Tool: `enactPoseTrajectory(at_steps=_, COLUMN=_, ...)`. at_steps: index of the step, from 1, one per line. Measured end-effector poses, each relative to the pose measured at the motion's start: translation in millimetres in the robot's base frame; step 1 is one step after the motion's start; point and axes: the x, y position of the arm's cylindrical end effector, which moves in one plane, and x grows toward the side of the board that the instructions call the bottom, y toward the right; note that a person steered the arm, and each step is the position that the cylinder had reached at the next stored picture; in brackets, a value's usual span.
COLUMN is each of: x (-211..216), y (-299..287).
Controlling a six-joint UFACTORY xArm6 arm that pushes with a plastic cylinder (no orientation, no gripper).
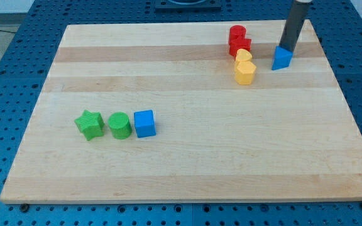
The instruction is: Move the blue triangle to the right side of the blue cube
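The blue triangle [282,58] lies near the view's top right of the wooden board [187,157]. My tip [288,48] touches the triangle's top edge, just behind it. The blue cube [144,123] sits at the view's lower left, far from the triangle. The rod rises up out of the view's top.
A green star [90,124] and a green cylinder [119,125] stand in a row left of the blue cube. A red cylinder [237,33], a red block [241,45] and two yellow blocks [244,71] cluster just left of the blue triangle.
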Motion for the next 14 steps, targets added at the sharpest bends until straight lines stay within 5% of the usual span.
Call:
enactPoseTrajectory(at_steps=3, x=8.0, y=-33.4)
enactPoseTrajectory(at_steps=10, x=200.2, y=-29.2)
enactPoseTrajectory(at_steps=14, x=206.8, y=-74.9)
